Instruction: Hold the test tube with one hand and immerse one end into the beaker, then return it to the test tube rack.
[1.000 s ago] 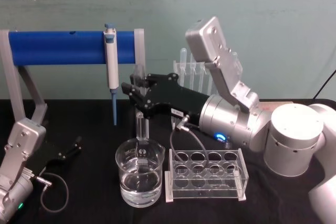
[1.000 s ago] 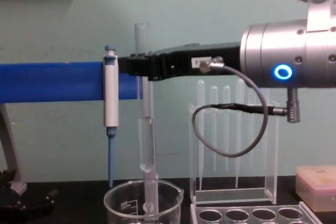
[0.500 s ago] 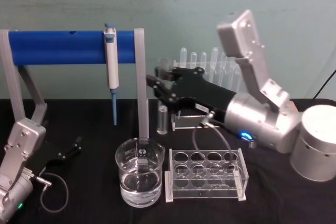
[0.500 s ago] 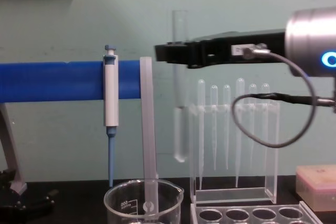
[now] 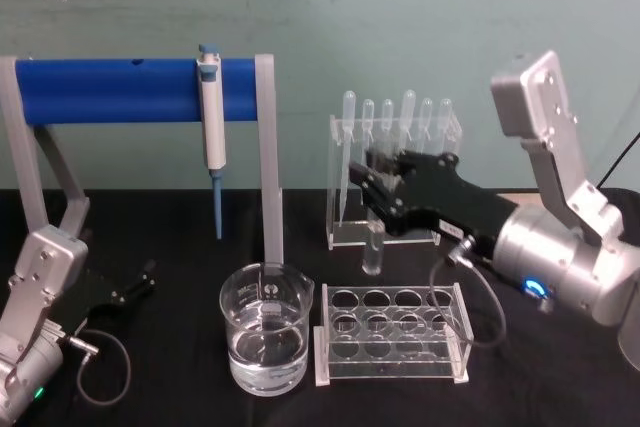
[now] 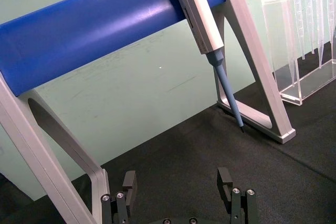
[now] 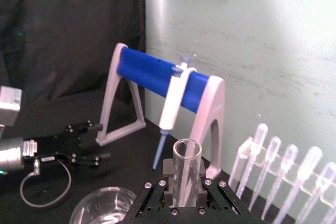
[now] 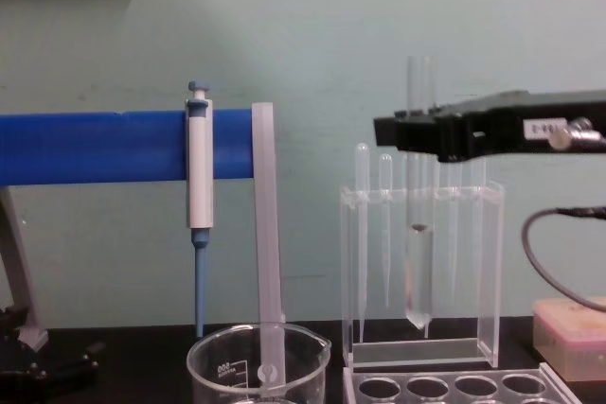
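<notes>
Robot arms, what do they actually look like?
Both are silver-grey metal. The right hand is black with a small white label; its cylindrical wrist has a glowing blue ring and a looping grey cable. The left hand is black too, with a green light and thin cable behind.

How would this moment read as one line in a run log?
right claw: shut on test tube | upright, raised near rack | left claw: open, parked left
</notes>
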